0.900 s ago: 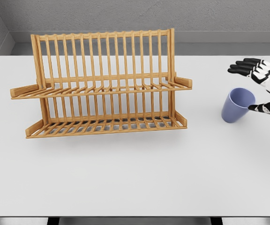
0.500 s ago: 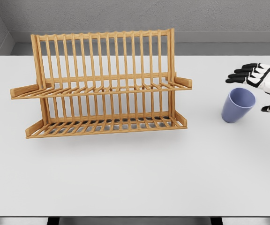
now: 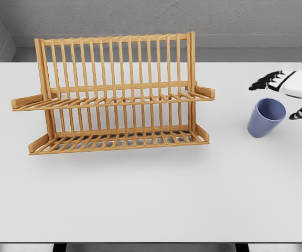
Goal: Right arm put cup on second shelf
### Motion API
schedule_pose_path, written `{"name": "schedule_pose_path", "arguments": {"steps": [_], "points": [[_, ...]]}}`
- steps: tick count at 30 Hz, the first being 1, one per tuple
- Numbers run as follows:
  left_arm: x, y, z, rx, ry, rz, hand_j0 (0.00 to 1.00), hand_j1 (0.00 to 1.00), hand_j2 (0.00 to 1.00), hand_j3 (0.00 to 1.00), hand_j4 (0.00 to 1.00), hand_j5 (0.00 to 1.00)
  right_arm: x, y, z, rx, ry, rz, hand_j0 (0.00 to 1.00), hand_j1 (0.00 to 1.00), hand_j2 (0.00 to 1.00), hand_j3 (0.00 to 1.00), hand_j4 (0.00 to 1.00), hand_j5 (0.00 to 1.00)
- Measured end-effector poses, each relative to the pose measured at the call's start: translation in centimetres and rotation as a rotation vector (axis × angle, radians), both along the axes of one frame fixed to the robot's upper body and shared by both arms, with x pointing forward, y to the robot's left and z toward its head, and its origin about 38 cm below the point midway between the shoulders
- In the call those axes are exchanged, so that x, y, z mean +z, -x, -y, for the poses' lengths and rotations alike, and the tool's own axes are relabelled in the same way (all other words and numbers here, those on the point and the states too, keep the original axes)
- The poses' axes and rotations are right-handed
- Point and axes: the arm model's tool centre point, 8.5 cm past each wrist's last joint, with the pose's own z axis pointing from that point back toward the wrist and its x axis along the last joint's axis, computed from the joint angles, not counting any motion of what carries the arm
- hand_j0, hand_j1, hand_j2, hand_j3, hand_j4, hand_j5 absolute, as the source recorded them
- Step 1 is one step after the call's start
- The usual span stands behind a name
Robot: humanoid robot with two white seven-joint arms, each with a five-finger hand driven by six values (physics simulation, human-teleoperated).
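Cup sits upright near desk right edge, ungrasped. Right robot hand, fingers spread and empty, has turned and moved slightly left; rack waits, grasp undone.

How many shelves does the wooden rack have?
2: the upper shelf sits at mid-height of the wooden rack; the lower shelf rests near the table. None looks hidden.
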Motion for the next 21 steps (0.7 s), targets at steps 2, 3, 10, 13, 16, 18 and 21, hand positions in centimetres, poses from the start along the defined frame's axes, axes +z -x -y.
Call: {"name": "schedule_pose_path", "arguments": {"steps": [2, 3, 10, 13, 16, 18, 21], "points": [[0.0, 0.0, 0.0, 0.000, 0.000, 0.000, 1.00, 1.00, 1.00, 1.00, 1.00, 1.00, -0.5, -0.1, 0.2, -0.008, 0.003, -0.016, 1.00, 1.00, 1.00, 1.00, 1.00, 1.00], [0.0, 0.0, 0.0, 0.000, 0.000, 0.000, 1.00, 1.00, 1.00, 1.00, 1.00, 1.00, -0.9, -0.1, 0.3, -0.011, 0.006, -0.025, 1.00, 1.00, 1.00, 1.00, 1.00, 1.00], [0.0, 0.0, 0.0, 0.000, 0.000, 0.000, 1.00, 1.00, 1.00, 1.00, 1.00, 1.00, -1.5, -1.2, 0.7, -0.034, 0.033, -0.042, 1.00, 1.00, 1.00, 1.00, 1.00, 1.00], [0.0, 0.0, 0.0, 0.000, 0.000, 0.000, 1.00, 1.00, 1.00, 1.00, 1.00, 1.00, -2.7, -1.7, 0.4, -0.034, 0.053, -0.064, 1.00, 1.00, 1.00, 1.00, 1.00, 1.00], [0.0, 0.0, 0.0, 0.000, 0.000, 0.000, 1.00, 1.00, 1.00, 1.00, 1.00, 1.00, -3.3, -2.3, 0.6, -0.047, 0.074, -0.072, 1.00, 1.00, 1.00, 1.00, 1.00, 1.00], [0.0, 0.0, 0.0, 0.000, 0.000, 0.000, 1.00, 1.00, 1.00, 1.00, 1.00, 1.00, -4.3, -2.4, 0.6, -0.052, 0.086, -0.095, 1.00, 1.00, 1.00, 1.00, 1.00, 1.00], [0.0, 0.0, 0.0, 0.000, 0.000, 0.000, 1.00, 1.00, 1.00, 1.00, 1.00, 1.00, -5.1, -2.5, 0.7, -0.055, 0.093, -0.112, 1.00, 1.00, 1.00, 1.00, 1.00, 1.00]]}}
